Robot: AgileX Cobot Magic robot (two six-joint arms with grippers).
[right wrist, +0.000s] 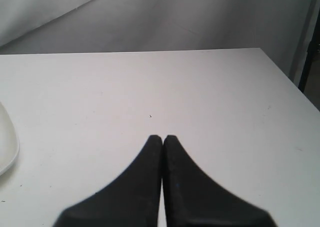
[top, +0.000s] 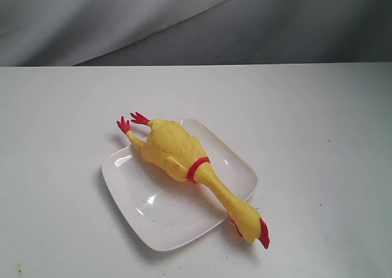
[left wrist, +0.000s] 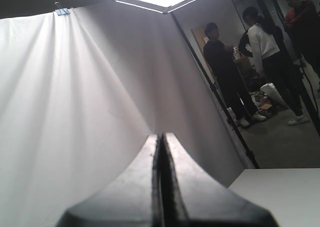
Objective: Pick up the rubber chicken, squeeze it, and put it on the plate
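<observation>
Rubber chicken (top: 174, 149) lies diag. across plate (top: 147, 212), head past near-right rim; right gripper (right wrist: 162, 137), fingers together & empty, looks nearer; left gripper (left wrist: 161, 135), also pinched together, faces backdrop (left wrist: 75, 112).

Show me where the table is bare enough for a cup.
In the exterior view, bare table lies right of the plate, left of it and behind it. The plate is crowded: the chicken lies diagonally across it, head past the rim.

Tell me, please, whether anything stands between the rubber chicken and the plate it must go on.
Nothing visible does: the rubber chicken already lies across the plate, its body on the plate's surface, head and feet overhanging the rim.
</observation>
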